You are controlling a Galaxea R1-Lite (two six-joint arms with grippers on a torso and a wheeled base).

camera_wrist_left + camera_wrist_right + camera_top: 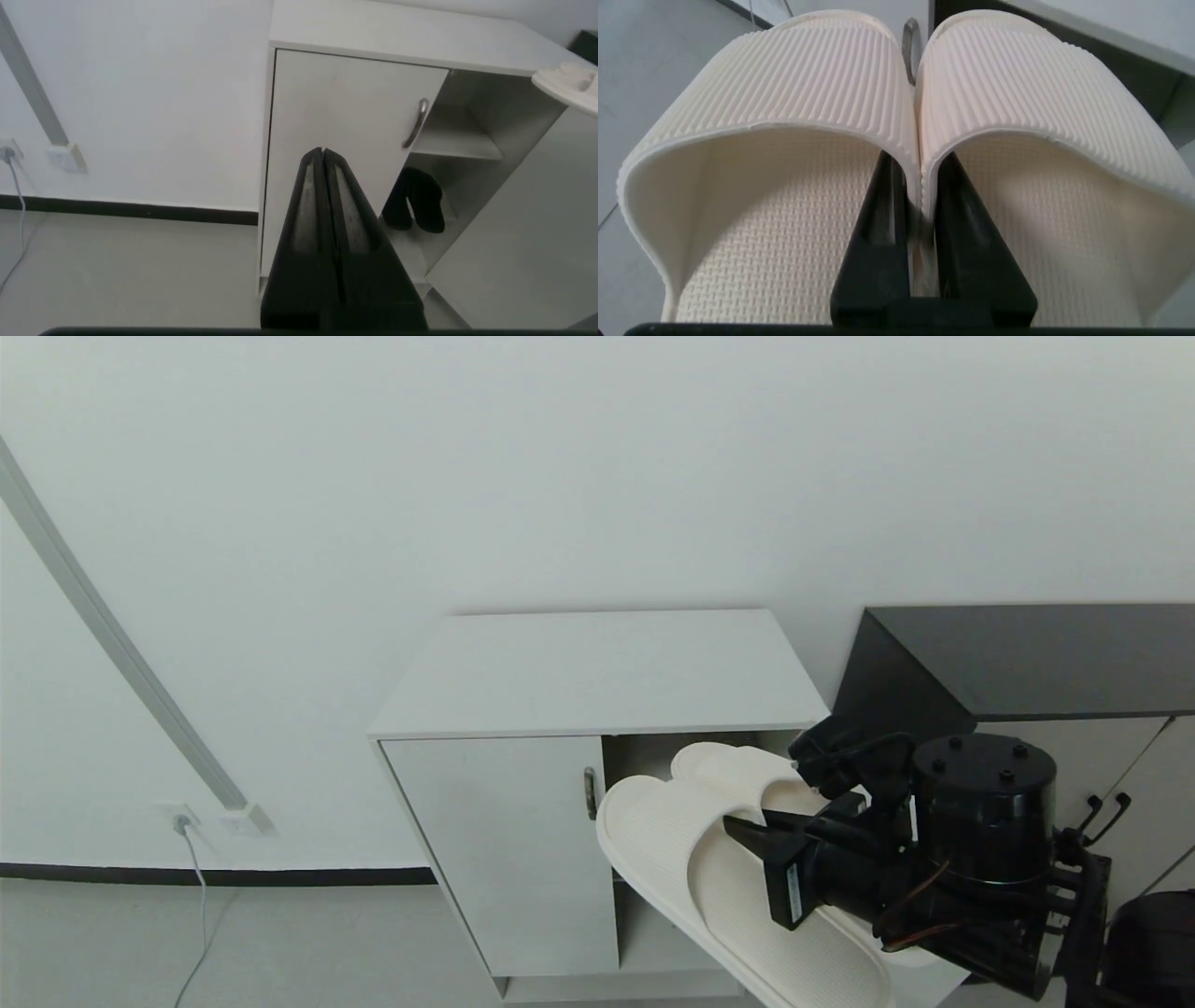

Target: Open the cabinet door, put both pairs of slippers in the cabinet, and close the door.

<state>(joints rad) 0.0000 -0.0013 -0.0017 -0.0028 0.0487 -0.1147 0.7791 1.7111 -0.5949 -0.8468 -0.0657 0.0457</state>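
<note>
A white cabinet [597, 672] stands against the wall, its left door [504, 849] closed and its right side open. My right gripper [747, 826] is shut on a pair of white slippers [691, 859], held toes-first at the opening; its fingers [878, 224] pinch the slippers' [822, 140] two inner walls together. A pair of black slippers [418, 201] lies on the lower shelf inside the cabinet [346, 121]. My left gripper [322, 154] is shut and empty, out in front of the closed door and its metal handle [417, 122]. The open right door [523, 243] swings out beside the shelves.
A dark-topped unit [1027, 658] stands right of the cabinet. On the wall to the left are a slanted grey strip [112, 635] and a socket [182, 821] with a cable hanging to the floor. Bare floor lies left of the cabinet.
</note>
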